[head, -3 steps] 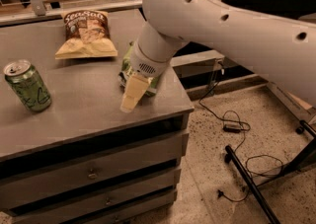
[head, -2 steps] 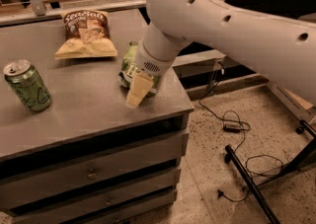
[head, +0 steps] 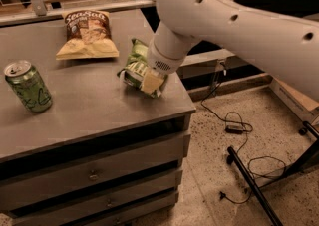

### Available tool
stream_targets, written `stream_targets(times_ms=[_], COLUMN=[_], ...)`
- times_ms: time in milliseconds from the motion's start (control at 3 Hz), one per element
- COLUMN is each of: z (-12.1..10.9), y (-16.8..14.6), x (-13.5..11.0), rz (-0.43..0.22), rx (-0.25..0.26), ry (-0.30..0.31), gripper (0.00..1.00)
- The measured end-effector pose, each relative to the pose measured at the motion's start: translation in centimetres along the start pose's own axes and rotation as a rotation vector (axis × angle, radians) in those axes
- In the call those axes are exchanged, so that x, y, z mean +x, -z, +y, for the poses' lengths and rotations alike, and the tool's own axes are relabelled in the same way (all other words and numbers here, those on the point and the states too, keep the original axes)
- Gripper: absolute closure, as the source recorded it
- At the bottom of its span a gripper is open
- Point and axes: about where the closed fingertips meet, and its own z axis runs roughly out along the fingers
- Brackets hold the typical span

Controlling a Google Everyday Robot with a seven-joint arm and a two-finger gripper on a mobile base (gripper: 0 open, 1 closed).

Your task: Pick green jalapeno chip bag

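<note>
The green jalapeno chip bag (head: pixel 135 64) is a small crinkly green bag with a pale label band, near the right edge of the grey cabinet top (head: pixel 89 105). My gripper (head: pixel 151 81) is at the end of the big white arm (head: pixel 224 21) that reaches in from the upper right. It is right at the bag's near right corner and covers part of it. The bag's right side is hidden behind the wrist. I cannot tell whether the bag rests on the top or is raised off it.
A larger tan-and-brown chip bag (head: pixel 87 33) lies at the back of the cabinet top. A green drink can (head: pixel 28 86) stands at the left. Drawers (head: pixel 94 172) are below. Cables (head: pixel 234 125) and a black stand leg (head: pixel 254 185) are on the speckled floor to the right.
The gripper has moved a little to the right, closer onto the green bag's near corner. The can and the tan bag have not moved.
</note>
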Motion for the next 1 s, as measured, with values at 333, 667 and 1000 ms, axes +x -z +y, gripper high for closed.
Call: stream_targets(times_ms=[333, 667, 1000], z=[-0.4, -1.3, -1.6], y=[2.4, 7.2, 13.2], x=[-0.8, -1.7, -3.1], rz=[-0.077, -0.216, -0.402], rx=[-0.05, -0.08, -0.096], ry=[0.005, 0.024, 0.084], gripper=[1.0, 1.0, 1.0])
